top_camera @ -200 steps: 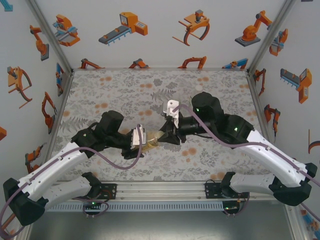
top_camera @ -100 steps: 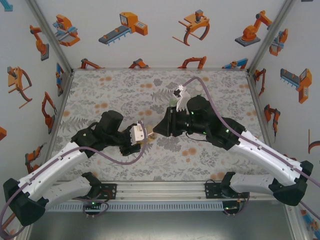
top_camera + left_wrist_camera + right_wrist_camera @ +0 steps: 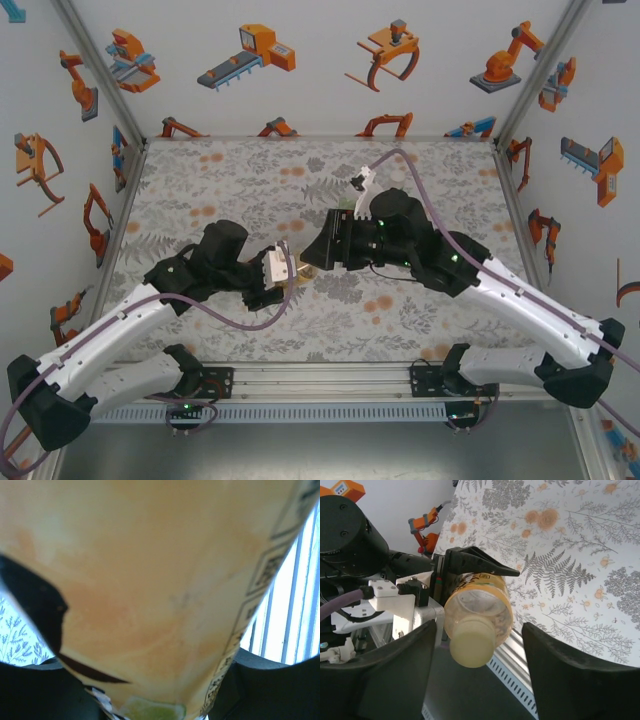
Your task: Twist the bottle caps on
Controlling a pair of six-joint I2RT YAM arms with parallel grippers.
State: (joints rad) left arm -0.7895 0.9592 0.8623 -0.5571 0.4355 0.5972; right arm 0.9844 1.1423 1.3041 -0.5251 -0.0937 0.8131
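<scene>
Right gripper [image 3: 479,630] has opened, jaws flanking the cap [image 3: 472,650] without touching. My left gripper [image 3: 283,272] clamps the amber bottle [image 3: 482,597]; label [image 3: 260,575] illegible.

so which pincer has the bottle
The left pincer, shut on the clear amber plastic bottle; the right pincer stands open, clear of its pale yellow round cap.

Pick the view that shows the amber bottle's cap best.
Right wrist: the pale yellow cap faces the lens on the neck of the amber bottle, between the open right fingers. Left wrist gives the bottle's orange label up close; top external, a small amber sliver.
</scene>
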